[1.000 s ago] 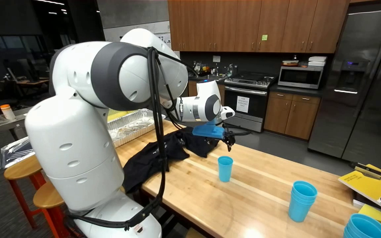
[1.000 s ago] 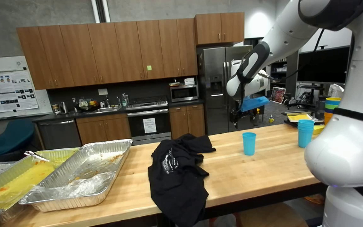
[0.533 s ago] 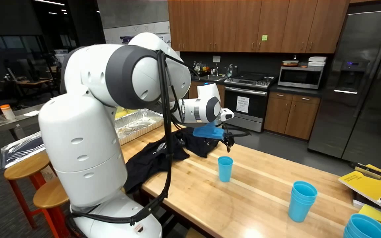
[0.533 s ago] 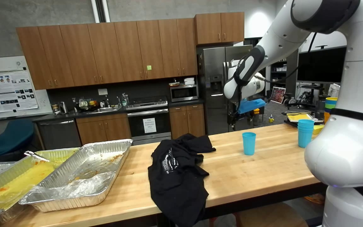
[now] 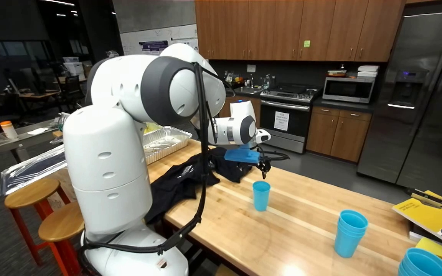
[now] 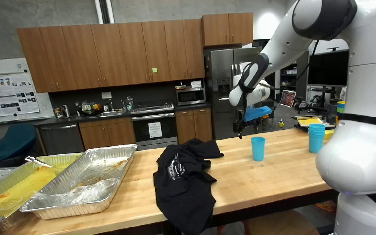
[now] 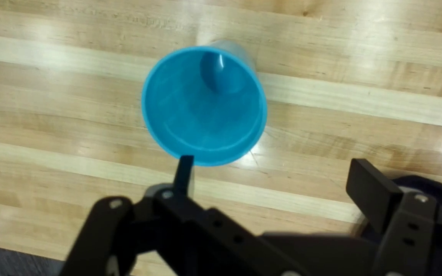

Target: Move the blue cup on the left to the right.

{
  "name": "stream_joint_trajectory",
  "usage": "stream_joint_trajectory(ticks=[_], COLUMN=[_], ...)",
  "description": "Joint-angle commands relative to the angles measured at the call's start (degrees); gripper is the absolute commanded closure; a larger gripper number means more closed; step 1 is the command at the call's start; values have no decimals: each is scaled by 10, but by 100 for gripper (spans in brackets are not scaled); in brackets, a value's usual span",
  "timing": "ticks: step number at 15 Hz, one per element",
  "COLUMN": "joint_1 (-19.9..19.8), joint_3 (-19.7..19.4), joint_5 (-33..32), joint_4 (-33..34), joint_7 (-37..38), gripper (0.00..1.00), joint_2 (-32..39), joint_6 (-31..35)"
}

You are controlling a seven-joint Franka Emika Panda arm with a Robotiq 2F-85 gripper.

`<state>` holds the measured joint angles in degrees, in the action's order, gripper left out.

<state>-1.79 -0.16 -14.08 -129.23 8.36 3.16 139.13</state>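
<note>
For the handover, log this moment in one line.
black two-fingered gripper: open, empty; lone light-blue tapered plastic cup: upright on pale wooden table; gripper to cup: apart

Single cup [image 6: 258, 150]: upright on the surface [image 6: 292, 169], between the cloth [image 6: 187, 184] and the stacked cups [image 6: 316, 141].
Stacked cups: near 3 o'clock from the single cup in an exterior view.
Cloth: at 8 o'clock from the single cup there, hanging over the surface's 6 o'clock edge.
Tray [image 6: 73, 209]: on the surface at 9 o'clock from the cloth.
Papers [image 6: 310, 121]: behind the stacked cups, at 12 o'clock.
Fingers [image 7: 374, 193]: in the wrist view, the single cup stands towards 10 o'clock of their gap.
</note>
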Motion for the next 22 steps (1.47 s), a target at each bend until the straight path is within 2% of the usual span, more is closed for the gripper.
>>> stream_joint_trajectory(ticks=[1, 11, 22], joint_1=[11, 20, 15], joint_3=[-3, -7, -10], joint_5=[-8, -12, 0], joint_4=[21, 28, 28], joint_7=[6, 57, 58], gripper=[0, 0, 0], joint_2=[17, 18, 28], joint_6=[-12, -52, -81])
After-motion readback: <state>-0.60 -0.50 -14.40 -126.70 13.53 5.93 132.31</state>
